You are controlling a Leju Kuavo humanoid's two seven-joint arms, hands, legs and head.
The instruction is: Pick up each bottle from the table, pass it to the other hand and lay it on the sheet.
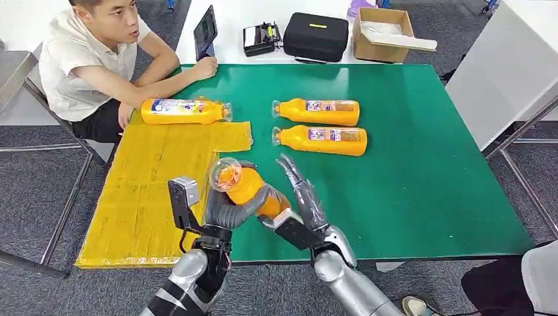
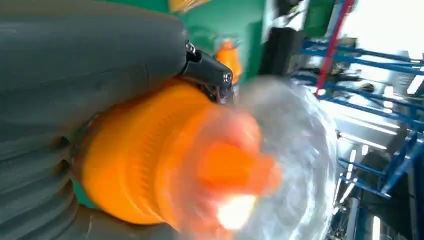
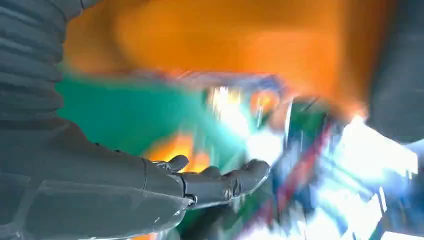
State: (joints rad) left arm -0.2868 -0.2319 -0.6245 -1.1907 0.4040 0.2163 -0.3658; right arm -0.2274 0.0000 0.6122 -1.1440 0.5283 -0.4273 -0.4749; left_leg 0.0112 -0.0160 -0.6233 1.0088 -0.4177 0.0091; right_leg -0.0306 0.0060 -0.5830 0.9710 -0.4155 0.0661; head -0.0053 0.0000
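Note:
My left hand (image 1: 230, 210) grips an orange juice bottle (image 1: 247, 186) above the green table's (image 1: 428, 184) front edge, clear cap end tilted up toward me. In the left wrist view the bottle (image 2: 165, 160) sits in my left hand (image 2: 75, 75). My right hand (image 1: 304, 201) is just right of the bottle's lower end, fingers spread and straight. In the right wrist view the right hand (image 3: 125, 190) is apart from the bottle (image 3: 225, 45). One bottle (image 1: 184, 111) lies at the yellow sheet's far edge. Two more bottles (image 1: 319, 112) (image 1: 322, 140) lie side by side on the table.
A person (image 1: 92, 59) sits at the far left corner with a forearm on the table. Beyond the far edge stand a tablet (image 1: 205, 31), a small black device (image 1: 261, 37), a black case (image 1: 316, 34) and a cardboard box (image 1: 385, 29). Another person's leg (image 1: 520, 283) shows at lower right.

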